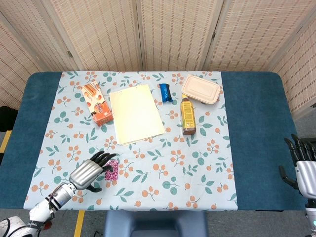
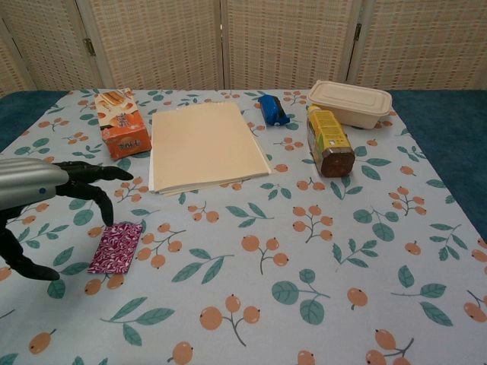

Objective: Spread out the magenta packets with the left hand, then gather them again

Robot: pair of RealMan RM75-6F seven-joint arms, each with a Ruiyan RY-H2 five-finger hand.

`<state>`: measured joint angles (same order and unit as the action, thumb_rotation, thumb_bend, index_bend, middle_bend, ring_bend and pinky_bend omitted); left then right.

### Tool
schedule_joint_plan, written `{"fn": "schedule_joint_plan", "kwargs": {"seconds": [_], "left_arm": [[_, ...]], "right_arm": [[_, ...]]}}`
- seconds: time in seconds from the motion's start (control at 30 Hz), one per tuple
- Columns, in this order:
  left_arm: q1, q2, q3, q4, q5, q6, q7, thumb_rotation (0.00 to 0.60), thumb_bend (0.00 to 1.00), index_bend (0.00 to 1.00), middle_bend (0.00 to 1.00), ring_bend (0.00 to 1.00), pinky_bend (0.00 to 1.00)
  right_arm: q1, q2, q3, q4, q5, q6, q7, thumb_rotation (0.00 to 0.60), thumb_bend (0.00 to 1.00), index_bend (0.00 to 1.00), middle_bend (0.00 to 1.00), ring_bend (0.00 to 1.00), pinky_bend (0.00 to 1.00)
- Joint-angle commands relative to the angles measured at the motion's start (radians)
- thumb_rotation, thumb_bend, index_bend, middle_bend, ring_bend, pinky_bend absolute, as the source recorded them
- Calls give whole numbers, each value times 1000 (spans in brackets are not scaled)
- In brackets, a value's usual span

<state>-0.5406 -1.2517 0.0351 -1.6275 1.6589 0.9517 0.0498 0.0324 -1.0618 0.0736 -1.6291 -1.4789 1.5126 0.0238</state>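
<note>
The left hand [image 1: 89,171], fingers spread and holding nothing, hovers at the left edge of the flat magenta patterned packets [image 2: 116,247], which lie on the floral tablecloth [image 1: 163,168] near-left of the cream paper stack [image 1: 136,113], while the right hand [image 1: 302,165], fingers apart, is well apart from that stack.

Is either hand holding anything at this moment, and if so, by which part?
Nothing is held. The left hand hovers with fingers spread over the magenta packets; the right hand sits empty at the table edge.
</note>
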Motion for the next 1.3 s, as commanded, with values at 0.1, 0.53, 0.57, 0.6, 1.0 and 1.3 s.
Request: {"fn": "schedule_joint_plan", "kwargs": {"seconds": [0.1,0.53,0.57,0.6,1.0,1.3], "left_arm": [[-7,-31,11,20,-20,-17,18,567,94,360,30,0,0],[-19,-88,-3,39,-148,-67,59,326,91,324,0,0,0],[-20,-92,-2,41,-154,-72,59,325,91,324,0,0,0],[-20,-95,-2,43,-160,-75,58,322,91,324,0,0,0],[-29,-150,-3,95,-202,-80,89,316,94,324,0,0,0],[-35,-176,4,118,-215,-83,108,315,94,324,0,0,0]], "right_arm": [[0,-2,-1,3,3,-5,4,600,456,0,0,0,0],[-1,-4,-2,7,5,-9,13,600,455,0,0,0,0],[-2,-4,-2,7,6,-9,13,600,455,0,0,0,0],[-2,-4,-2,7,7,-9,13,600,455,0,0,0,0],[0,-6,-2,4,12,-18,10,600,456,0,0,0,0],[0,-7,-3,1,16,-22,8,600,456,0,0,0,0]]}}
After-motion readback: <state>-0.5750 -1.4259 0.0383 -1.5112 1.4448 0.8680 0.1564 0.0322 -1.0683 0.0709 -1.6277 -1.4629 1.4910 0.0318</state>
